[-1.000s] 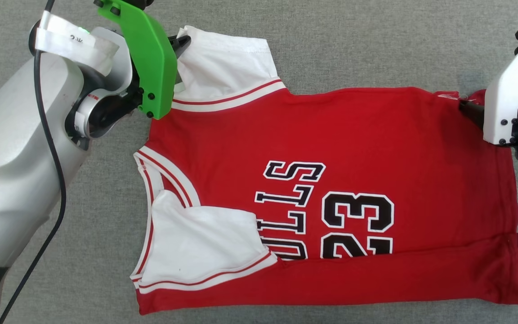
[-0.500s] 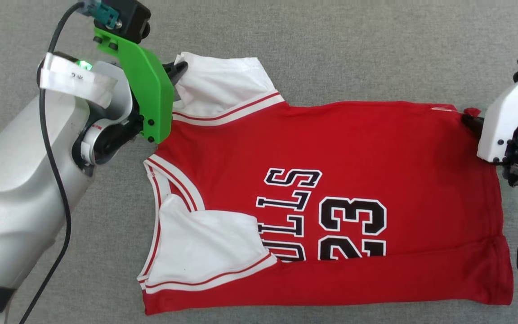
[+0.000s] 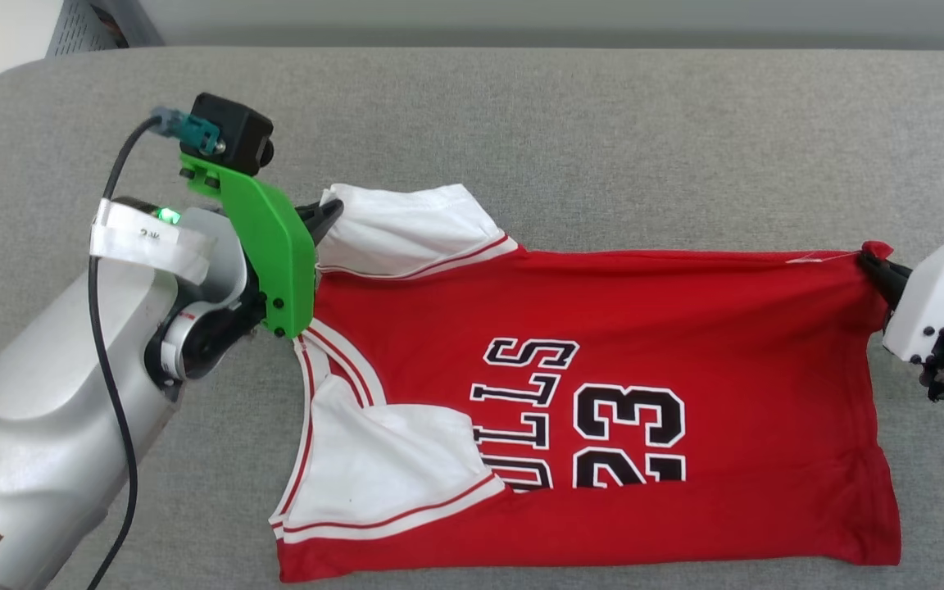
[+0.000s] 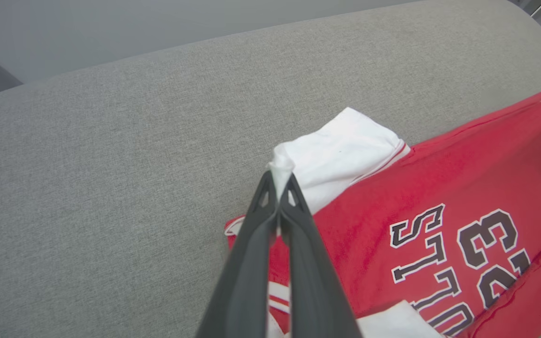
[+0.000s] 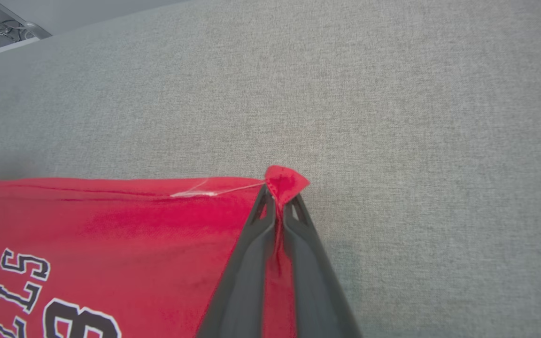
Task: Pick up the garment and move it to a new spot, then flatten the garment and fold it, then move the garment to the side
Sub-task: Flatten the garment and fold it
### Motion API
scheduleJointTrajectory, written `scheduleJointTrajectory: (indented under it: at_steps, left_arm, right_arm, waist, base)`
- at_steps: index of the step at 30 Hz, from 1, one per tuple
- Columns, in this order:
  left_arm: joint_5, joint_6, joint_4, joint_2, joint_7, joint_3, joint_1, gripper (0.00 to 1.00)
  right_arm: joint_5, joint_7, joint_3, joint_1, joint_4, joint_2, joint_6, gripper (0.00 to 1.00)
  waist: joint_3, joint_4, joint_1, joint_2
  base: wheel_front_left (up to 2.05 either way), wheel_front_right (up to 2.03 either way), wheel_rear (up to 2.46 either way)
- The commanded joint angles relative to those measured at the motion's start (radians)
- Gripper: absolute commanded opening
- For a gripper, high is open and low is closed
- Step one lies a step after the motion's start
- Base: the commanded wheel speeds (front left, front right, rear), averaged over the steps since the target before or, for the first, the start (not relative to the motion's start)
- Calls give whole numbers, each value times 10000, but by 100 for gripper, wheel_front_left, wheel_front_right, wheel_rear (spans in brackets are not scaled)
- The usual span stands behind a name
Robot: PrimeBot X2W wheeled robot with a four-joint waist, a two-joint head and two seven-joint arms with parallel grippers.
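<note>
The garment (image 3: 603,328), a red jersey with white sleeves and "BULLS 23" lettering, lies spread sideways on the grey surface (image 3: 603,123). Its near long edge is folded over the lettering. My left gripper (image 3: 326,215) is shut on the far white sleeve (image 3: 406,225), pinching its corner (image 4: 281,165) between both fingers (image 4: 251,244). My right gripper (image 3: 872,264) is shut on the far hem corner (image 5: 285,180), which pokes out past the fingertips. The far edge of the garment (image 5: 111,216) is stretched straight between the two grips and lifted a little off the surface.
The grey cloth surface (image 4: 111,164) spreads behind and around the garment, with its far edge (image 3: 521,47) near the top of the head view and a rounded corner at the far left. Something white shows beyond that corner.
Both grippers have drawn the garment's far edge taut and lifted it, and the near sleeve has slid right. The head camera has tilted up, showing the surface's far edge.
</note>
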Motion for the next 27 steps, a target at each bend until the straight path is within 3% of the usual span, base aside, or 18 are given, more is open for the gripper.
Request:
scheduleJointTrajectory:
  at_steps: [1, 14, 27]
  left_arm:
    - [-127, 87, -147, 101, -121, 15, 331, 0]
    - [-588, 938, -1772, 876, -905, 171, 2704, 0]
    - [-863, 1660, -3447, 1654, -1008, -185, 4778, 0]
  right_arm:
    - [171, -196, -74, 307, -117, -63, -7, 0]
    - [1314, -1205, -280, 2355, -952, -199, -7, 0]
    - [2269, -1634, 538, 3832, -1836, -612, -7, 0]
  waist:
    - [-500, 54, 1, 0]
    - [-1348, 340, 1, 0]
    - [-1601, 595, 1, 0]
  base:
    - [0, 0, 0]
    - [0, 0, 0]
    - [0, 0, 0]
